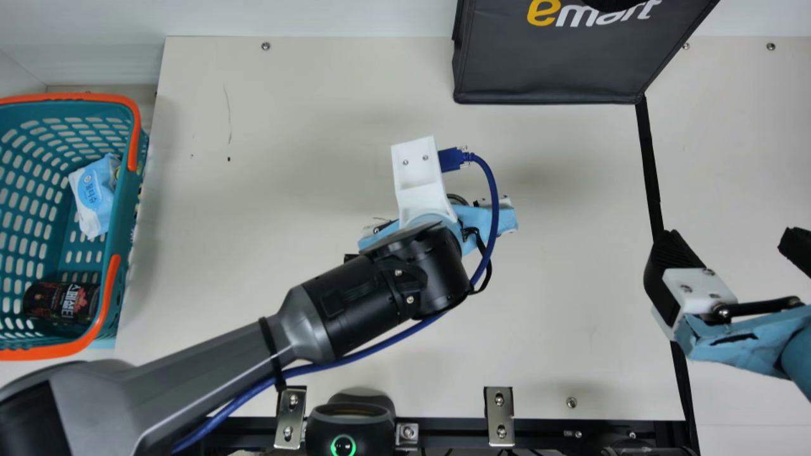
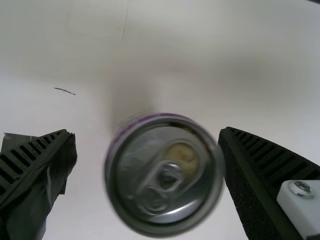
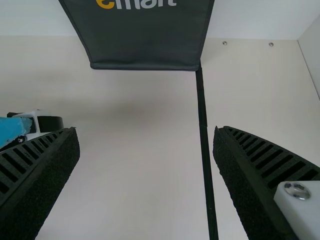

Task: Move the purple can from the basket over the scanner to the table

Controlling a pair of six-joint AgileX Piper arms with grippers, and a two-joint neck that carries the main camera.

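Cream table (image 1: pixel 304 114) stretches out on either side of the left gripper (image 1: pixel 507 220), whose fingers stand wide apart around the purple can (image 2: pixel 165 175), with a gap on one side. Well to its left is the basket (image 1: pixel 121 209); beyond, the bag (image 1: pixel 551 69) flanks the far edge. The right gripper (image 1: pixel 735 250) is spread too.

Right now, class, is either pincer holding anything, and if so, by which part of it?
Nothing is held. The can sits between the fingers of the open left pincer, with a gap beside one; the right pincer is open and empty.
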